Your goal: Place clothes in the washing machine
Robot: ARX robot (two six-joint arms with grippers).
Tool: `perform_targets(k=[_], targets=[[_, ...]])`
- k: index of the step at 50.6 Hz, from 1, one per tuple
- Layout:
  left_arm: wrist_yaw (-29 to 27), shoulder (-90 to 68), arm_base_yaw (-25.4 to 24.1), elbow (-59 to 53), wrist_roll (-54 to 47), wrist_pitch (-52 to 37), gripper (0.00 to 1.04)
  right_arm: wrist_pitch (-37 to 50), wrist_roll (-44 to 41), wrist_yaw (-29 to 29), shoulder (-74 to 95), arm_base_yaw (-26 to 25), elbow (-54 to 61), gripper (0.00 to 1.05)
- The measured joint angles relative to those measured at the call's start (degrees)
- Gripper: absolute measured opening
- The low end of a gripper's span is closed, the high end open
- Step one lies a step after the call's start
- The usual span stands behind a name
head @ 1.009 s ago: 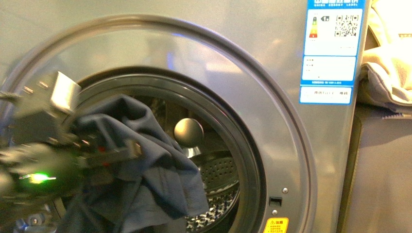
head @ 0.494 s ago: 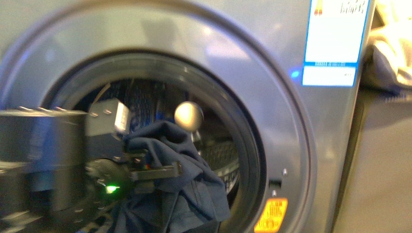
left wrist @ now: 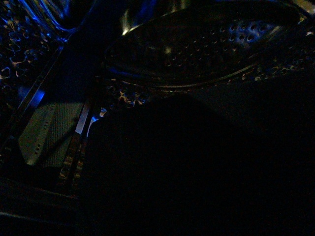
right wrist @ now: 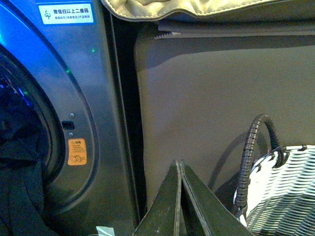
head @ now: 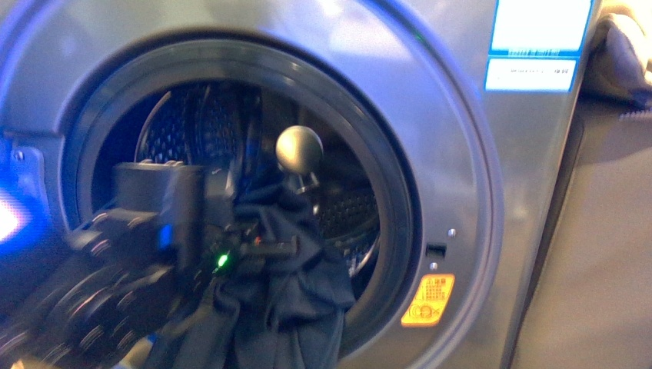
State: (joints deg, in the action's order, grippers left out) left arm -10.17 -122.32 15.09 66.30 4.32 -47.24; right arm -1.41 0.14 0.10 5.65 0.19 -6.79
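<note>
The silver-grey washing machine [head: 461, 154] fills the front view, its round port open onto the perforated steel drum [head: 192, 127]. My left gripper [head: 286, 247] reaches into the port from the lower left, shut on the dark clothes [head: 288, 307]. The fabric bunches at the fingers and hangs down over the seal's lower rim. In the left wrist view the clothes [left wrist: 197, 172] are a black mass hiding the jaws, with the drum [left wrist: 206, 44] beyond. My right gripper [right wrist: 180, 164] is shut and holds nothing, beside the machine [right wrist: 74, 98], where the clothes [right wrist: 19, 191] show in the port.
A round metallic knob [head: 298, 148] shows in the port above the clothes. An orange sticker [head: 428, 300] sits right of the seal. A grey panel [right wrist: 221, 98] stands right of the machine. A woven basket [right wrist: 288, 196] with a dark handle lies near my right gripper, with cream padded fabric [right wrist: 197, 7] above.
My left gripper has carried the clothes rightwards and deeper into the port. The front view has shifted, so the machine's label now sits higher in the frame.
</note>
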Motion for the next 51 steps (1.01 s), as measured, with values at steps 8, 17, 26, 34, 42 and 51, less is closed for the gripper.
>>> perform_targets(k=[8,17,26,34,42,51], targets=[[-0.4,-4.0,-0.7,6.3,0.0,3.7,0.09,0.4,0.0,0.0,-1.2,0.0,1.7,0.02],[-0.6,-8.3,-1.5,14.0,0.0,7.8,0.09,0.6,0.0,0.0,-2.1,0.0,2.6,0.02],[-1.0,-12.6,-2.1,21.7,-0.4,11.7,0.09,0.8,0.0,0.0,-2.9,0.0,3.7,0.02],[-1.2,-17.4,-2.5,30.1,-1.0,16.0,0.09,1.2,0.0,0.0,-4.4,0.0,5.1,0.02],[-1.3,-22.9,-2.8,39.9,-1.4,20.8,0.09,1.2,0.0,0.0,-5.3,0.0,6.5,0.02],[-1.8,-30.4,-3.2,55.3,-2.1,27.7,0.09,1.2,0.0,0.0,-5.4,0.0,6.5,0.02]])
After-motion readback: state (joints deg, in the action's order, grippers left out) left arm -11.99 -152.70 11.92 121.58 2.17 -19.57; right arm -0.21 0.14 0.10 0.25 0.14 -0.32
